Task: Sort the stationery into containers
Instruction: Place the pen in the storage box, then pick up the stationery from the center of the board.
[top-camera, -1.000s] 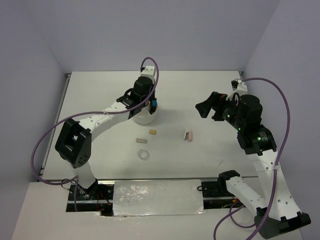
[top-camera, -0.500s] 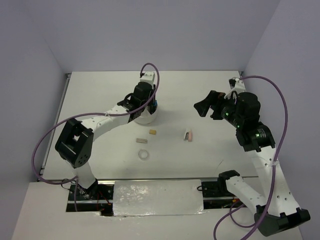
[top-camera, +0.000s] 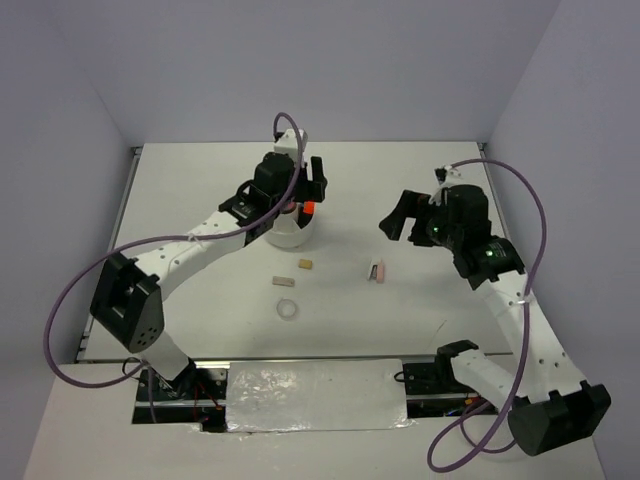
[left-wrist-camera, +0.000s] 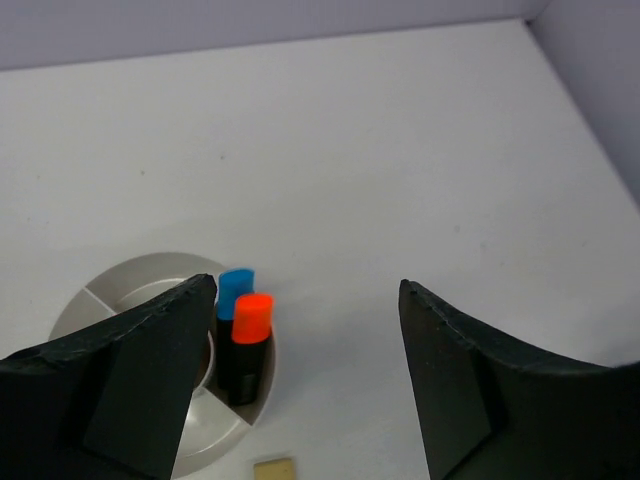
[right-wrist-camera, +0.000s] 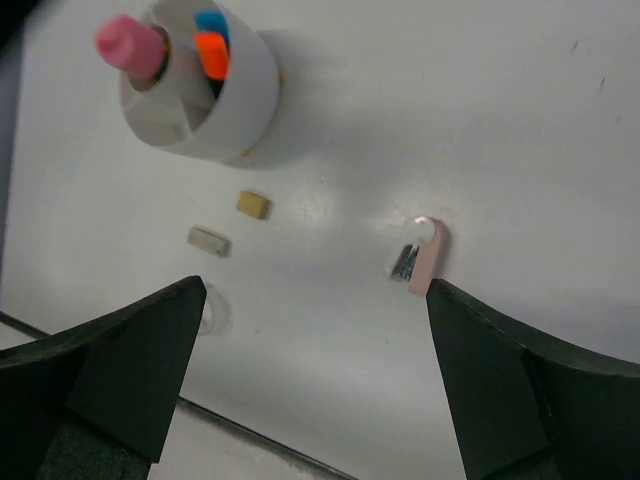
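Right pincer hangs wide open and empty above the pink piece, which lies on the counter (long axis near-to-far). Left pincer, likewise open and empty, hovers over the white tub.

The white table carries a round white tub left of centre; nearer lie a tan eraser, a paler eraser, a clear tape ring and, rightward, a pink piece
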